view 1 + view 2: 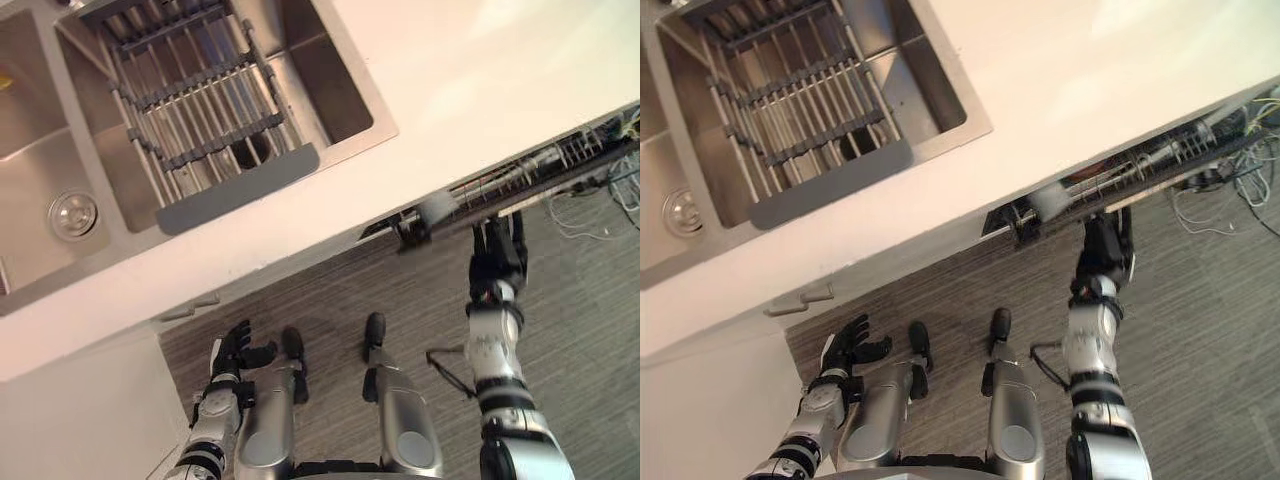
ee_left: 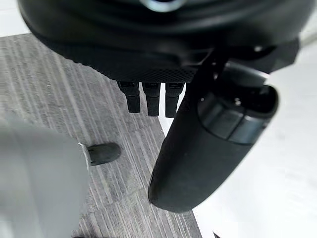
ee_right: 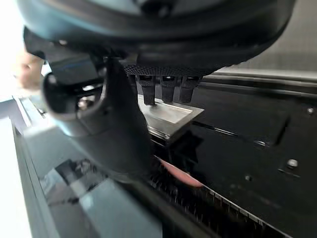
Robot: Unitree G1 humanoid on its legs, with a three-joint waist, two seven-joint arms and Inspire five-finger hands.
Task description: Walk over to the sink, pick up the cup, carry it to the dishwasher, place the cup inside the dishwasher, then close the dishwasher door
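Observation:
The dishwasher door (image 1: 520,192) stands ajar under the counter edge, with the wire rack (image 1: 545,160) showing in the gap. A pale cup-like shape (image 1: 437,208) lies at the rack's left end. My right hand (image 1: 497,255) reaches up to the door's outer face with its fingers (image 3: 167,88) straight and holds nothing; past them is the dark glossy panel and a silver recess (image 3: 168,115). My left hand (image 1: 238,348) hangs low beside the cabinet, with relaxed fingers (image 2: 151,99) and nothing in it.
A steel sink (image 1: 345,95) with a grey roll-up drying rack (image 1: 200,115) across it sits in the white counter (image 1: 480,70) at the upper left, and a second basin with a drain (image 1: 73,212) lies beside it. Loose cables (image 1: 600,210) lie on the floor at the right.

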